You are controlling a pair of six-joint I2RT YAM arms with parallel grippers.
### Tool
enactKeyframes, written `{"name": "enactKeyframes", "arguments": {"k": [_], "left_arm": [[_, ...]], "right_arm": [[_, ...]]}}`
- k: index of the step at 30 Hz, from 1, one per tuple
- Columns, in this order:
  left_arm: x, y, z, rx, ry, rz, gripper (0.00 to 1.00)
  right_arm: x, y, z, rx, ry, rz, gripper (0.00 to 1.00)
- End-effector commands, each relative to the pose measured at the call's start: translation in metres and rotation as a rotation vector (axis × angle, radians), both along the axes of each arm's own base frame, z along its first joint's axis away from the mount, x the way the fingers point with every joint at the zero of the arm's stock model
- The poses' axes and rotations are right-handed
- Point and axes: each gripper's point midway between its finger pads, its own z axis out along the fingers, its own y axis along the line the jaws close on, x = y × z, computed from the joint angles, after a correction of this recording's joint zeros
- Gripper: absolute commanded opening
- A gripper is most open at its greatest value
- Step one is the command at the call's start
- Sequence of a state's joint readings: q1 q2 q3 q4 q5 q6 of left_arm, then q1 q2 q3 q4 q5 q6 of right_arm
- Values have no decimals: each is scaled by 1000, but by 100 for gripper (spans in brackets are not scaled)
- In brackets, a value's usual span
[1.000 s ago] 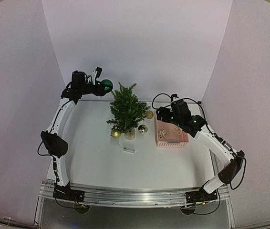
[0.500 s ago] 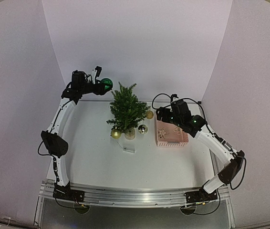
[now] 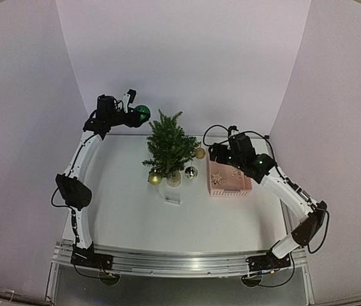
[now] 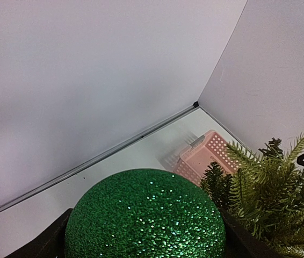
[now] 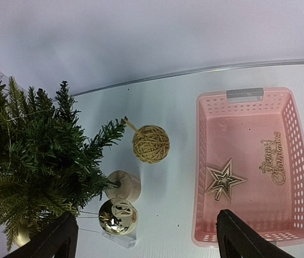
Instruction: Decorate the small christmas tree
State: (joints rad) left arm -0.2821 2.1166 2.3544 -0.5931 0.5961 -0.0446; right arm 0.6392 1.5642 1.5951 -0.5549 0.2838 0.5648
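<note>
White table (image 3: 129, 217) lies in front of the two arm bases. Nearest on it is a small clear piece (image 3: 172, 199), lying flat and on its own. Just beyond it stands the tree (image 3: 169, 145), upright in its pale pot (image 5: 124, 185) at about the middle of the table. A gold ball (image 3: 155, 179) sits low at the tree's left side; I cannot tell whether it hangs from a branch or rests on the table. On the right of the pot is a shiny mirrored ball (image 5: 117, 216). A little farther back a twine ball (image 5: 151, 143) sits beside the branch tips.

Right of the tree, and apart from it, stands a pink basket (image 5: 200, 161). It holds a gold star (image 5: 223, 180) and a gold "Merry Christmas" sign (image 5: 273, 156), both lying flat. The right gripper (image 5: 146, 226) hovers by the basket's left edge with its jaws wide apart and nothing between them.

Farthest back, near the rear wall and up beside the treetop, the left gripper (image 3: 137, 115) is clamped on a green glitter ball (image 4: 144, 215), held in the air just left of the top branches.
</note>
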Motion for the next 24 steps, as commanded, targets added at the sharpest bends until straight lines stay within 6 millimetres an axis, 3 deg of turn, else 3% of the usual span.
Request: {"name": "enactKeyframes", "arguments": {"k": [1, 12, 24], "left_arm": [[7, 4, 7, 5, -51, 19, 0], [2, 3, -15, -7, 36, 14, 0], [-5, 2, -17, -28, 72, 6, 0]], "right_arm": [[-3, -2, 18, 31, -25, 3, 87], [-4, -3, 20, 36, -27, 0, 86], [-6, -3, 19, 44, -20, 3, 86]]}}
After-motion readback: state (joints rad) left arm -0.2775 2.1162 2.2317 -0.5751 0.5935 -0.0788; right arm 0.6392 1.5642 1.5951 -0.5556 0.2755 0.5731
